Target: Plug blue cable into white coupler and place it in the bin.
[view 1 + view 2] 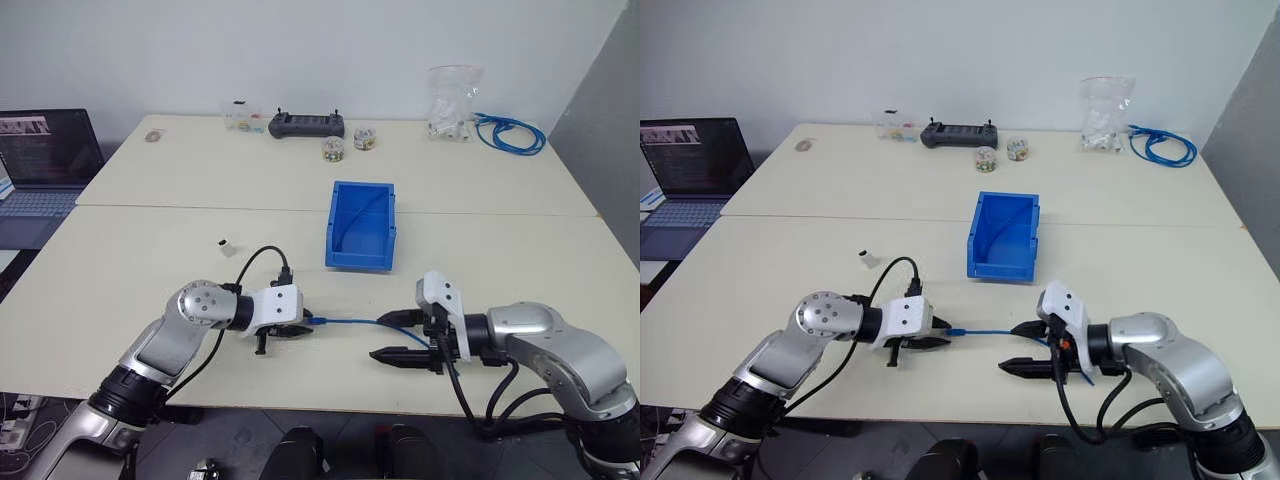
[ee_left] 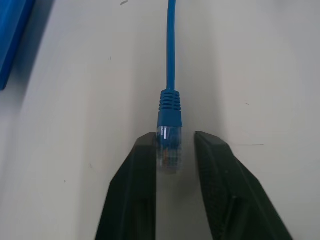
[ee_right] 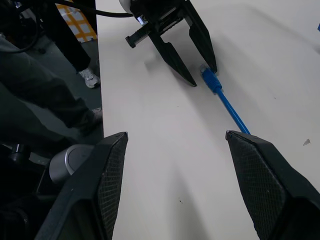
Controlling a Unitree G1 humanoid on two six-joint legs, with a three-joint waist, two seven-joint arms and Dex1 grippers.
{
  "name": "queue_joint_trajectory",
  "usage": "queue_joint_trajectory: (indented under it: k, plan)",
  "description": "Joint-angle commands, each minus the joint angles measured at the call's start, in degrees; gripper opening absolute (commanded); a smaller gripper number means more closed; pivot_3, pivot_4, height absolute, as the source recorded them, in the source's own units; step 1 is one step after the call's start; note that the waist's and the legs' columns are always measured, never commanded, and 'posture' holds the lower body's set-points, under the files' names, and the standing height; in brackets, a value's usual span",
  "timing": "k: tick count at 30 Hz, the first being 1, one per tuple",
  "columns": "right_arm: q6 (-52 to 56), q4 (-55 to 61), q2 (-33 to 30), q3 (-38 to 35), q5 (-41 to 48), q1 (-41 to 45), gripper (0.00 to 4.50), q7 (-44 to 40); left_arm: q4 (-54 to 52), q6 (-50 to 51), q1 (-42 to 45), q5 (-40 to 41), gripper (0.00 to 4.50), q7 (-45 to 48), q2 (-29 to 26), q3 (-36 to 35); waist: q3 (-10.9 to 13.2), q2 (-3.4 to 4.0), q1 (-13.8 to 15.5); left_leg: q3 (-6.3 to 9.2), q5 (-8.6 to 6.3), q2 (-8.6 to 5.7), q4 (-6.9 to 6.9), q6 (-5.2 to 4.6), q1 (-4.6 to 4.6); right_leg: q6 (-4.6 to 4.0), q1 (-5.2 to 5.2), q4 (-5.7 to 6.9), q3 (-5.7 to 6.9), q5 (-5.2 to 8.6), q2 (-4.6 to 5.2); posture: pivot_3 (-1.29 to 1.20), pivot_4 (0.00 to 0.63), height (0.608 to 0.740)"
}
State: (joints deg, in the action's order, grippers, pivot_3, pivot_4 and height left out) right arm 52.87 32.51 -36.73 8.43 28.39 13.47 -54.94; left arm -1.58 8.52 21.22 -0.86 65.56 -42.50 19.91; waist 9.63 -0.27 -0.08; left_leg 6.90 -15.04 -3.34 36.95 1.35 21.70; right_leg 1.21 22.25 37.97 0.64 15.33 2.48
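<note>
On the desk (image 1: 150, 260), the left end effector (image 1: 297, 331) is closing around the clear plug of the blue cable (image 1: 350, 322), which runs lengthwise toward the released right end effector (image 1: 398, 337). The white coupler (image 1: 226, 244) lies beyond the left end effector, unobstructed; the bin (image 1: 360, 262) stands beyond the cable.

On a cream table (image 1: 1140, 250), the left gripper (image 1: 937, 342) meets the tip of the blue cable (image 1: 980, 331), which runs to the spread-fingered right gripper (image 1: 1022, 348). The bin (image 1: 1004, 237) stands behind them; the white coupler (image 1: 869, 259) lies well apart.
</note>
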Motion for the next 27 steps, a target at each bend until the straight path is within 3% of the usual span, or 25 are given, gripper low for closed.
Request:
queue_joint_trajectory:
  k: [1,10,20,27]
  plan:
    - [-3.23,2.86,-1.17,-1.45,1.38,-0.91,3.31,0.11,2.93,3.2,-1.41,-3.07,0.29,0.78,-0.27,3.12,-0.01,0.0,-0.01,0.0,0.0,0.0,0.0,0.0,0.0,0.0,0.0,0.0,0.01,0.0,0.0,0.0,0.15,0.74]
    - [-5.99,8.12,-3.43,-6.44,5.36,-7.39,3.31,0.27,-4.02,15.37,0.65,6.51,0.25,4.27,2.53,-0.22,-0.05,-0.03,-0.07,0.02,0.0,0.02,0.0,0.0,0.03,0.04,0.0,0.0,0.03,0.03,-0.02,0.0,0.15,0.74]
    - [-2.83,11.07,-1.94,-10.48,15.61,-11.56,3.31,4.49,-8.53,38.56,8.67,28.32,0.25,2.29,12.41,-11.49,0.25,-0.51,-0.29,0.13,0.0,0.07,0.04,0.0,0.14,0.06,0.05,0.01,0.12,0.04,-0.08,0.0,0.15,0.74]
    - [-0.11,5.66,4.82,-16.17,25.1,-8.25,3.31,14.53,-10.97,48.05,10.32,38.06,0.25,3.7,10.45,-14.43,0.28,-0.55,-0.56,0.12,0.01,0.16,0.03,0.03,0.09,0.05,0.05,0.02,0.06,0.04,-0.17,0.0,0.15,0.74]
